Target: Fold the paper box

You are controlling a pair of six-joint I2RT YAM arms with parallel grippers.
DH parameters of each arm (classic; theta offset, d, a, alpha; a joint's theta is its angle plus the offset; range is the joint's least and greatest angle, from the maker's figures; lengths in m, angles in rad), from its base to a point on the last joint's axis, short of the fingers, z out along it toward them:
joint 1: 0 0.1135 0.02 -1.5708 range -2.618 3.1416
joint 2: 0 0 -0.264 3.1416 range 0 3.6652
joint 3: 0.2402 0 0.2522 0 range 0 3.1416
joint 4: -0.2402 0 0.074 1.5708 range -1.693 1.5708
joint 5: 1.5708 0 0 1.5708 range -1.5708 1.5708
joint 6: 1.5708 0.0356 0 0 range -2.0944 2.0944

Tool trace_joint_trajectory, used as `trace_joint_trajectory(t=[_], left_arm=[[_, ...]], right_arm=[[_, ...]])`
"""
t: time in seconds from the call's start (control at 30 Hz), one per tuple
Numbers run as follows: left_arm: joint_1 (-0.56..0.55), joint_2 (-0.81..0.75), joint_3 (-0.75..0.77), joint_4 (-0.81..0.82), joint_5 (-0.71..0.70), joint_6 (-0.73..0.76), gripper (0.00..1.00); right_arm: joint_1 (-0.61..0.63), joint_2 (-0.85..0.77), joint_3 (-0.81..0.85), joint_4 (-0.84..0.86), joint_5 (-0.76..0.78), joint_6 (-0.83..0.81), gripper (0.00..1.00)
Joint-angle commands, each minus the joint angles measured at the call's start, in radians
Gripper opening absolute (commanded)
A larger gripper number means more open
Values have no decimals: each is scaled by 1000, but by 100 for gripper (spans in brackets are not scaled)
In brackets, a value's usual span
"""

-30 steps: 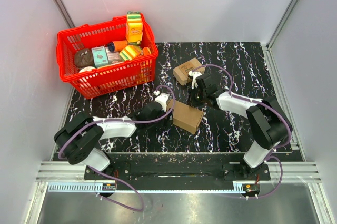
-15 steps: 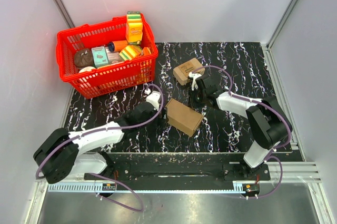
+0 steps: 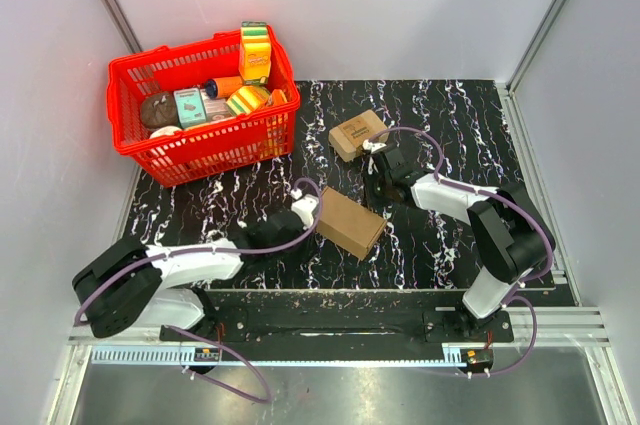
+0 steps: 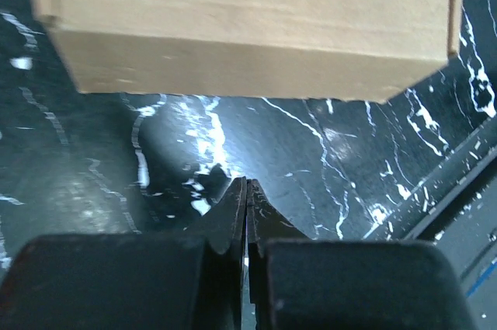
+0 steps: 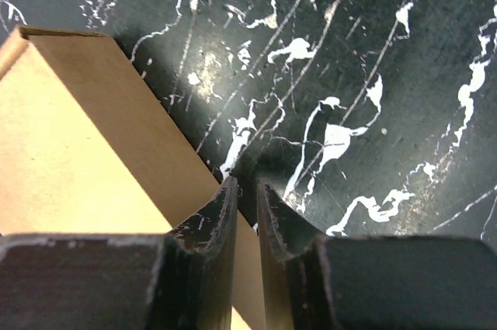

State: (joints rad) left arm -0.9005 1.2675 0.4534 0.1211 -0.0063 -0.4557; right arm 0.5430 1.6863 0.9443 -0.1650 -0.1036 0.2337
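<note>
Two arm bases sit at the near table edge. Left arm lies low, reaching in from the near left. Left gripper (image 3: pixel 305 211) is clenched: in the wrist view its fingertips (image 4: pixel 247 184) press together with nothing between them. It sits low over the table (image 3: pixel 450 125), which is black with white veining, just left of the paper box and apart from it.

Paper box (image 3: pixel 351 223) is near the table's centre, between the two grippers. It's folded up into a slim closed brown box, lying flat and skewed to the table edges. Left wrist view has its long side wall (image 4: pixel 248 74) straight ahead, with a strip of bare table before it.

Right arm bends in from the near right. Right gripper (image 3: pixel 377 185) is just past the box's far right corner, pointing down. In its wrist view the jaws (image 5: pixel 247 187) stand a narrow slit apart, with the box's brown side wall showing in the gap, table only toward the tips, and nothing held. The box's edge (image 5: pixel 85 151) runs close by the left-hand finger; can't tell if it touches.

Farther back, a small chunky cardboard box (image 3: pixel 357 133) with dark print on top sits just beyond the right gripper. At the far left stands a red basket (image 3: pixel 215 150) packed with groceries, a yellow-green carton (image 3: pixel 255 51) upright at its back corner.
</note>
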Motion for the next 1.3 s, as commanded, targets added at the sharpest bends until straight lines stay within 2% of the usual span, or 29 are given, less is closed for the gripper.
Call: trace_joint_trajectory(t=[0.0,0.17,0.53,0.87,1.0,1.1,1.27], left_arm=[[-55,47,21,103,37,-54,0],[-101,127,83,104,13,-75,0],[-140,294,214,115,11,-127,0],[-153,331,235,124,11,-136,0],[-153,326,238,112,-37,-138,0],[-153,308,238,88,-75,-138,0],[-153,244,202,31,-147,-146,0]], right_arm=[[6,-17,25,-62,93,26,21],[6,-10,34,-125,122,18,20],[8,-25,-12,-174,16,102,15],[28,-54,-90,-153,-79,228,8],[41,-60,-111,-143,-97,274,8],[43,-71,-119,-165,-70,289,8],[41,-103,-108,-275,77,302,9]])
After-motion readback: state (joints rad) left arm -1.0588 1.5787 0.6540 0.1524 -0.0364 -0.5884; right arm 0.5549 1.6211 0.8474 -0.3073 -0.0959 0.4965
